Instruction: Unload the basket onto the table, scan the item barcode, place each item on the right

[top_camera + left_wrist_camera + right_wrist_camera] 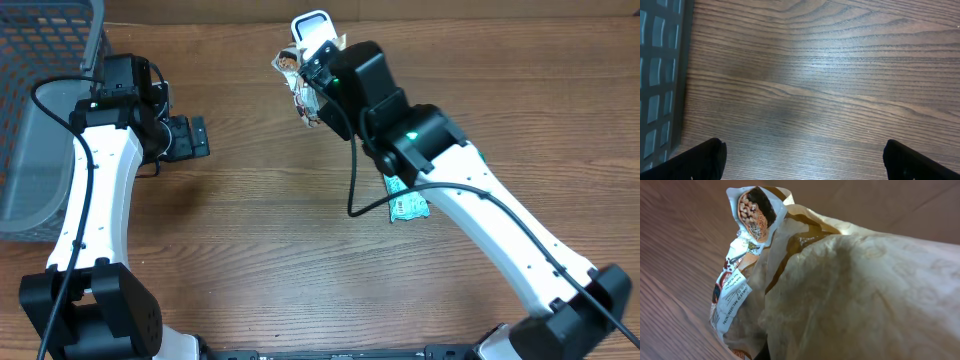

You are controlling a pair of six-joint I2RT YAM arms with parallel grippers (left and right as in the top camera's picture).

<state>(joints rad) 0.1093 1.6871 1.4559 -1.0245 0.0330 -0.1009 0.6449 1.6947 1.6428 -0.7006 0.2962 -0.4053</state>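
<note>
The item is a crinkled tan food packet [297, 88] with a printed white label, held up off the table at the back centre. My right gripper [318, 72] is shut on it. Just behind it stands a white scanner-like device [312, 26]. In the right wrist view the packet [840, 290] fills over half the picture and hides my fingers; its label [730, 295] shows at the left, and I see no barcode. My left gripper [190, 137] hangs open over bare wood at the left, with nothing between its fingers [705, 159].
A grey mesh basket [40, 110] stands at the far left edge, and its wall [660, 75] shows in the left wrist view. A small green and white packet [407, 206] lies on the table under my right arm.
</note>
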